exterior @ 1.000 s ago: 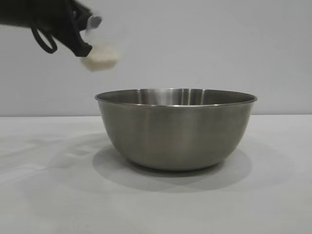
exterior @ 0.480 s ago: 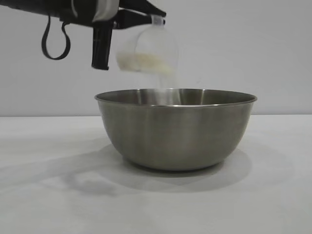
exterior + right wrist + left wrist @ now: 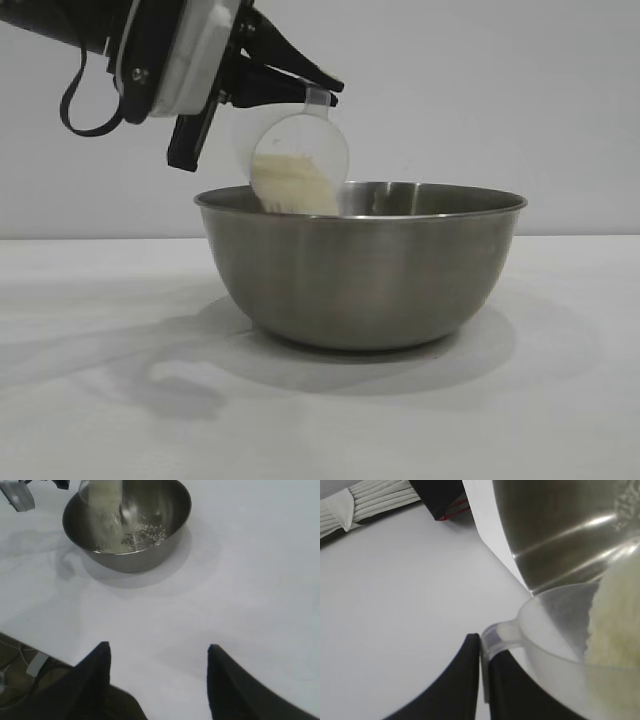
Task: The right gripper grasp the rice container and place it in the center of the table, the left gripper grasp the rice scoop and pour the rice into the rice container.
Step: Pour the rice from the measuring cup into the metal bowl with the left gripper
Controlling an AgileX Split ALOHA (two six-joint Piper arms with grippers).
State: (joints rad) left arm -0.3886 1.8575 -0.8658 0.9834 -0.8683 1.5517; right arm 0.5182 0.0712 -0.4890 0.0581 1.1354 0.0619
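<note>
The rice scoop [image 3: 298, 160] hung tipped at upper left of the exterior frame, its mouth over the near-left rim of the rice container [image 3: 360, 265], which sat at mid-frame on the white worktop [image 3: 90, 400]; the left end effector [image 3: 320, 90] was clenched on the scoop's handle; the pouring step looked well under way, with rice [image 3: 290, 185] banked at the scoop's lip and some grains [image 3: 145, 532] already in the bowl; next, I judge, a further tilt to empty it; the right end effector [image 3: 157, 680] stood released and empty, well apart at the worktop's edge; the falling stream was hard to make out.
</note>
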